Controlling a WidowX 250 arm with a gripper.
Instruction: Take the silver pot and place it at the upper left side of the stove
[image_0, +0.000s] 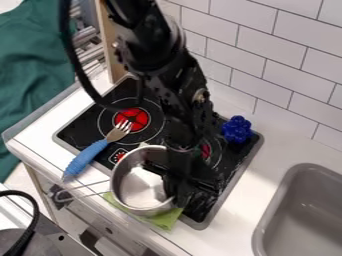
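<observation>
Silver pot (137, 186) at the front edge of the stove (85, 128), pincer (175, 192) right by its rim (115, 172); wide or narrow, can't tell! Looks stiff, fairly light, probably slick: pinch that wall squarely, or it could swivel and tip.

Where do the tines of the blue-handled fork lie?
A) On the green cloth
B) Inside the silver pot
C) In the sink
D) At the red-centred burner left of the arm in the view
D: the fork crosses the stove's edge, its tines on the burner.
</observation>
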